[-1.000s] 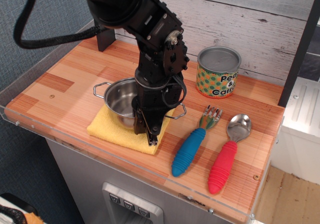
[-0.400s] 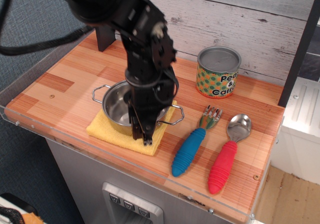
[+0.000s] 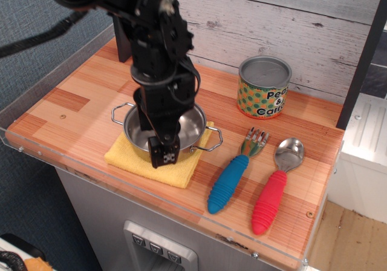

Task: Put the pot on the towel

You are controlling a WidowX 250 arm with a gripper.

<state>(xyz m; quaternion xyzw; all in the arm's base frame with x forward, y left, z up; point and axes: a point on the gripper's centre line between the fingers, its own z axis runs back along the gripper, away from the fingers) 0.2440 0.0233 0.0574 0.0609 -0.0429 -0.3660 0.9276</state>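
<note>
Your pot (image 3: 181, 127) sits on the towel (image 3: 175, 173), job looks done; hand (image 3: 164, 155) above its rim, grip state unclear.

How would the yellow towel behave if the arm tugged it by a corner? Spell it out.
The towel looks soft and folded, so it would probably bend and bunch, not slide stiffly. The pot sits on it, so that weight would likely pin the middle, and a hard tug might drag or tip the shallow pot. The gripper hangs over the pot's near rim; I cannot tell whether it touches.
</note>
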